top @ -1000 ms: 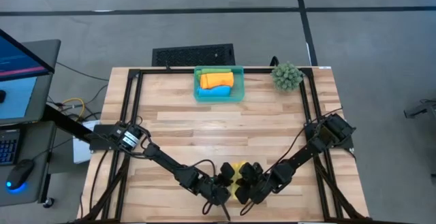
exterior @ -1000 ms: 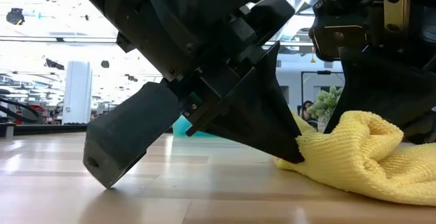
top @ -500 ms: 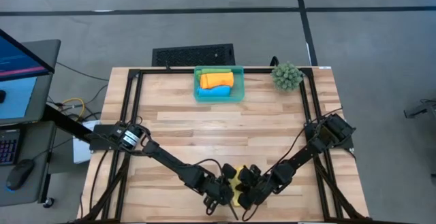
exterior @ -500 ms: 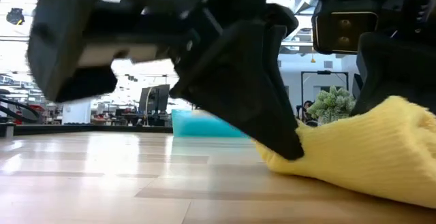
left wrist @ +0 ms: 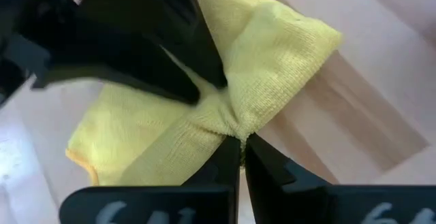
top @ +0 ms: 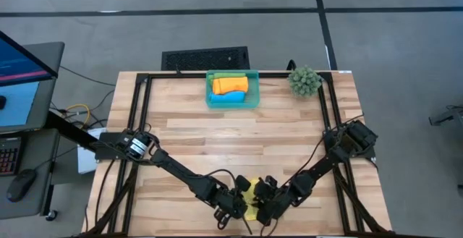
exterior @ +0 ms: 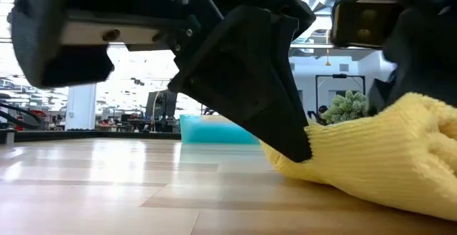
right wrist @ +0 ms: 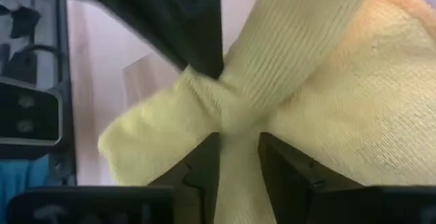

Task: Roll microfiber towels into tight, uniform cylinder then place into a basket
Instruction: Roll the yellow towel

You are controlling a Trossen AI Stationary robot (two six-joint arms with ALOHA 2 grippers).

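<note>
The yellow towel (top: 250, 193) lies bunched on the wooden table near its front edge, pinched into a waist in the middle (left wrist: 228, 118). My left gripper (left wrist: 242, 157) comes at it from the left and is shut on it. My right gripper (right wrist: 238, 159) comes from the right, its fingers apart on either side of the same waist (right wrist: 235, 125). In the low view the towel (exterior: 371, 171) humps up behind my left fingers (exterior: 296, 138). The teal basket (top: 233, 88) stands at the far edge with rolled green, orange and blue towels in it. My left gripper pinches the towel's gathered middle (left wrist: 235, 132) between its two fingers, several layers bunched together. The fingers slant down from the table's left. The towel's underside (exterior: 335, 192) rests on the table. My right gripper's fingers (right wrist: 204, 166) flank the bunch; I cannot tell if they touch it.
A spiky green plant ball (top: 304, 81) sits at the far right corner. Black frame rails (top: 141, 115) run along the table's sides. Bare wood lies between the towel and the basket. Beyond the left edge there is a monitor (top: 22, 71).
My left gripper has risen and tipped, its body now higher above the table, still shut on the towel. The yellow towel has gone from a low crumpled heap to a taller, rounder hump, its underside staying on the table.
</note>
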